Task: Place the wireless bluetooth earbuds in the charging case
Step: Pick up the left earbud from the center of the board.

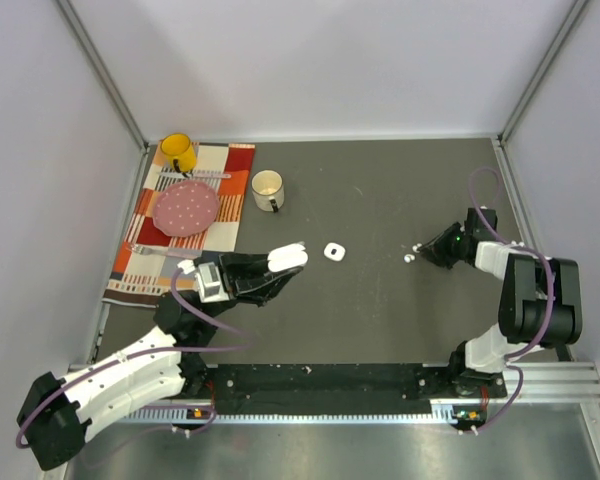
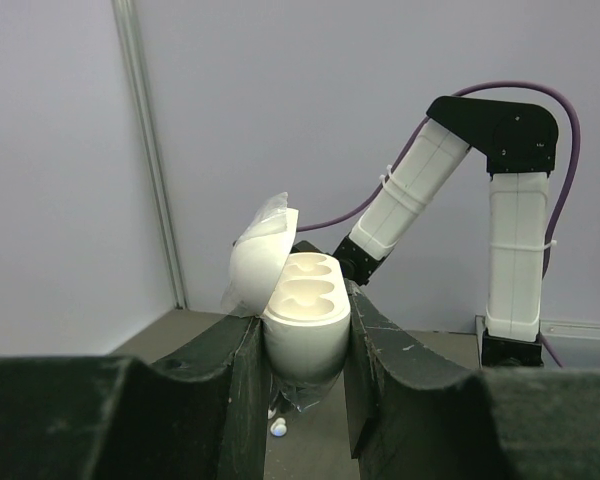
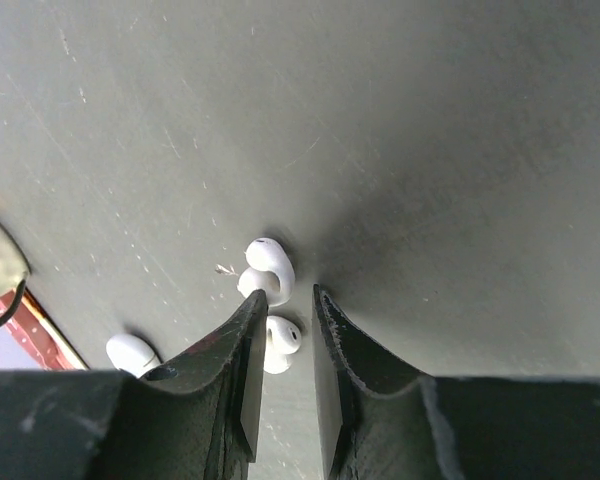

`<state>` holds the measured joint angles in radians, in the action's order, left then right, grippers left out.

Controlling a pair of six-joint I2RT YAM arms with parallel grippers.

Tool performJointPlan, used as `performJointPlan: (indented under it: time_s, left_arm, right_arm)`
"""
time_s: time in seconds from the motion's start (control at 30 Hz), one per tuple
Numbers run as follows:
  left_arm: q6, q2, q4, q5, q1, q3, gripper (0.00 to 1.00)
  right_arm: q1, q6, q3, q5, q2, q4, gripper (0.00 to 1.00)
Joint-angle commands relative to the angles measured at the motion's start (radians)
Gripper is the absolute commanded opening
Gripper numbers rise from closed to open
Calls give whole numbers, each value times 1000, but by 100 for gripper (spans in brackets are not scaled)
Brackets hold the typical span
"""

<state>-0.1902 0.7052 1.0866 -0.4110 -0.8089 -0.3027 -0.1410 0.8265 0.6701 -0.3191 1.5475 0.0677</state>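
The charging case (image 2: pixel 305 300) is clamped between the pressed-in fingers of the left gripper (image 2: pixel 302 345). It is held just to the left of the second white case (image 1: pixel 333 251), which lies on the dark table (image 1: pixel 380 320). The lid (image 2: pixel 262 255) is swung open and both wells (image 2: pixel 305 282) are seen to be empty, so no earbud is seated yet.

To the right of the second white case, well apart from it, two earbuds (image 1: pixel 408 258) are found on the table at the tips of the right gripper (image 3: pixel 288 300). In the right wrist view the first earbud (image 3: pixel 268 268) is seen just beyond the fingertips. The second earbud (image 3: pixel 282 338) shows in the narrow gap between the fingers, partly hidden by one of them. The fingers are set only slightly apart. Whether the second earbud is pinched or merely straddled cannot be told.

A small white bit (image 2: pixel 278 427) is also seen on the table beneath the held charging case. It cannot be told whether it is another earbud.

The task is judged to be at an early stage. The opening and presenting of the charging case appear done. What is left is judged to be as follows:
- An earbud is to be gripped securely and carried leftward past the second white case.
- It is to be set into a well, and the same is to be done for the other well.
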Motion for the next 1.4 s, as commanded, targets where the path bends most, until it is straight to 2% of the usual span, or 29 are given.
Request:
performJointPlan:
  time_s: [0.0, 0.17, 0.23, 0.33, 0.4, 0.47, 0.5, 0.77, 1.1, 1.2, 1.27, 1.37]
  left_arm:
    - [12, 10, 24, 8, -4, -4, 0]
    - [11, 19, 22, 1, -4, -7, 0]
    - [11, 19, 21, 3, -4, -7, 0]
    - [11, 20, 19, 3, -4, -7, 0]
    - [12, 19, 18, 5, -4, -7, 0]
    - [14, 17, 13, 8, -4, -7, 0]
    - [14, 19, 13, 9, -4, -7, 0]
    - [46, 28, -4, 6, -4, -9, 0]
    - [130, 30, -36, 26, -4, 7, 0]
    - [136, 34, -44, 31, -4, 4, 0]
    - [136, 40, -45, 23, -4, 1, 0]
    - [136, 54, -45, 18, -4, -6, 0]
  right_arm:
    - [-12, -1, 17, 31, 39, -32, 24]
    - [-11, 2, 20, 17, 60, -49, 22]
    - [-11, 0, 20, 17, 65, -54, 15]
    - [-11, 2, 26, 6, 68, -57, 13]
    - [-11, 3, 25, 9, 68, -60, 4]
    - [-12, 3, 28, 8, 69, -60, 3]
    - [-11, 3, 31, 3, 69, -60, 0]
    - [-11, 49, 31, -100, -39, -48, 0]
    - [0, -1, 135, -285, -275, 205, 0]
    - [49, -55, 235, -259, -326, 358, 0]
    - [84, -55, 317, -167, -371, 476, 0]
    - [136, 25, 408, -48, -437, 582, 0]
